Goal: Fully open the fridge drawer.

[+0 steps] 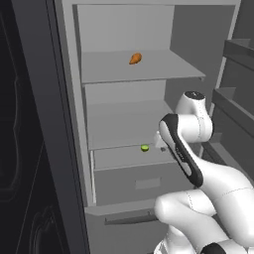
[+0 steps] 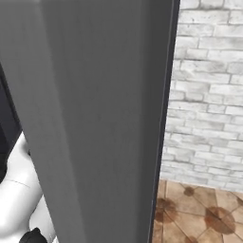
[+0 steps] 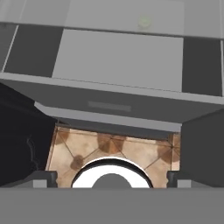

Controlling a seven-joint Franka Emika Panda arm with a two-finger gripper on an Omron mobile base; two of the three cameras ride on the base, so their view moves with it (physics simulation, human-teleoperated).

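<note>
The fridge (image 1: 69, 99) stands open with pale shelves inside. Its drawer (image 1: 141, 181) is shut below the shelves, and the flat front panel shows the small recess (image 1: 148, 183). In the hand view I look down on the drawer's light-grey bottom (image 3: 118, 59) and its front panel (image 3: 109, 106). My gripper (image 3: 111, 178) hangs above the drawer, open, its fingertips (image 3: 43, 177) wide apart with nothing between them. In the left base view the forearm hides most of the hand, above the drawer's right part.
A small green fruit (image 1: 145, 148) lies inside the drawer, and an orange item (image 1: 135, 58) sits on an upper shelf. The dark door (image 1: 25, 149) stands at left, door bins (image 1: 238, 49) at right. The slot-handled panel (image 1: 129, 218) is below. A grey fridge panel (image 2: 95, 118) blocks the right base view.
</note>
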